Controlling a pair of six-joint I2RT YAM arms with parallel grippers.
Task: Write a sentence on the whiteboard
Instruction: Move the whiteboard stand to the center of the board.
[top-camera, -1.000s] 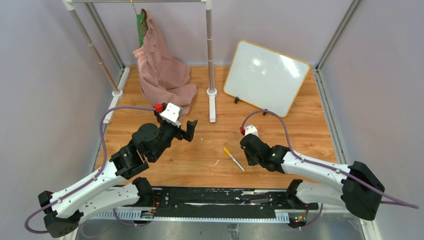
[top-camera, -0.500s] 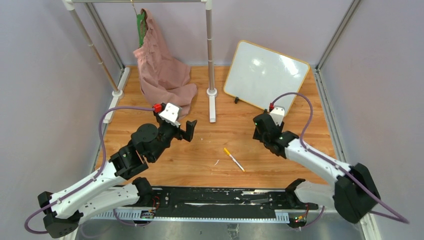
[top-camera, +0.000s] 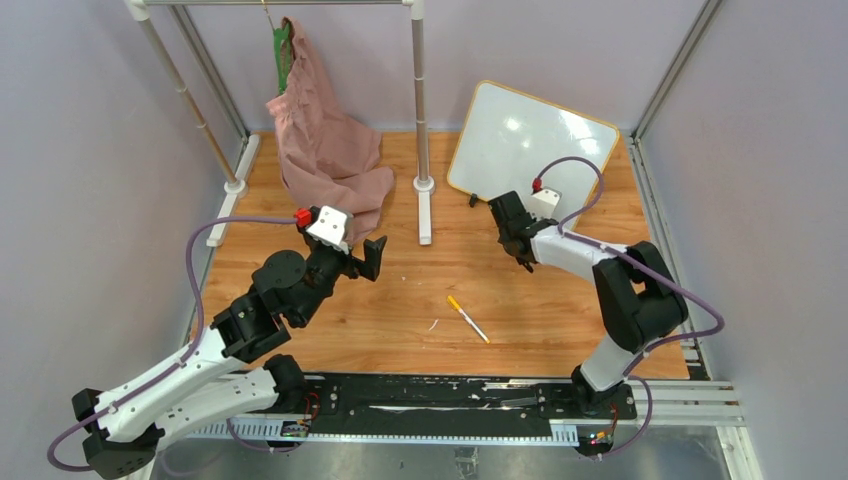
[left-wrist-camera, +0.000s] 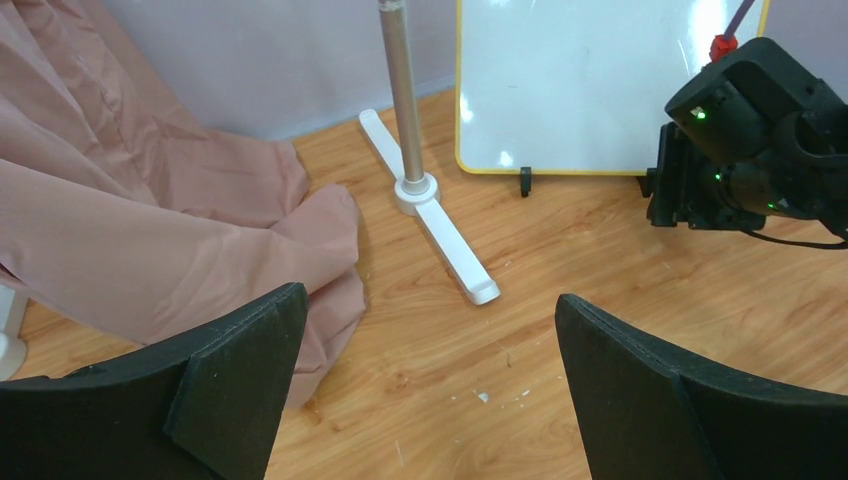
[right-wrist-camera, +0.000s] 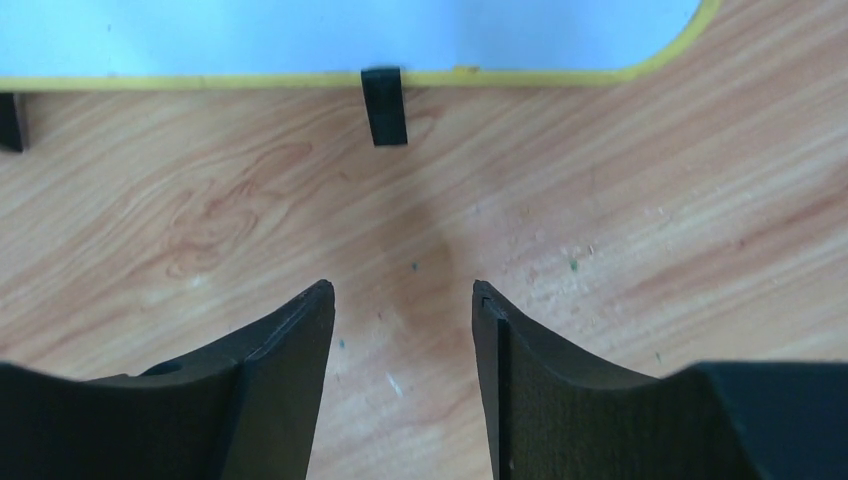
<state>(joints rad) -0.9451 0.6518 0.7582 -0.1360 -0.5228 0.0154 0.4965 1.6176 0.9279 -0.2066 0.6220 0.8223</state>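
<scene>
The whiteboard (top-camera: 530, 155) leans upright at the back right, white with a thin yellow frame and small black feet (right-wrist-camera: 384, 105). Its face (left-wrist-camera: 590, 80) looks blank; no sentence is in view. A yellow-capped white marker (top-camera: 468, 319) lies loose on the wooden table, apart from both arms. My right gripper (top-camera: 508, 232) hovers over the table just in front of the board's lower edge (right-wrist-camera: 300, 80), open (right-wrist-camera: 403, 292), with only bare wood between its fingers. My left gripper (top-camera: 372, 258) stands wide open (left-wrist-camera: 430, 300) above the table at centre left, holding nothing.
A pink garment (top-camera: 325, 150) hangs from a clothes rack and piles on the table at the back left. The rack's pole (top-camera: 421, 100) and white foot bar (left-wrist-camera: 440, 225) stand between the garment and the board. Grey walls and metal posts close in the sides.
My right arm swung from beside the marker up to the front of the whiteboard, and its jaws went from shut to open. The left arm drew slightly back and left. The marker stayed put.
</scene>
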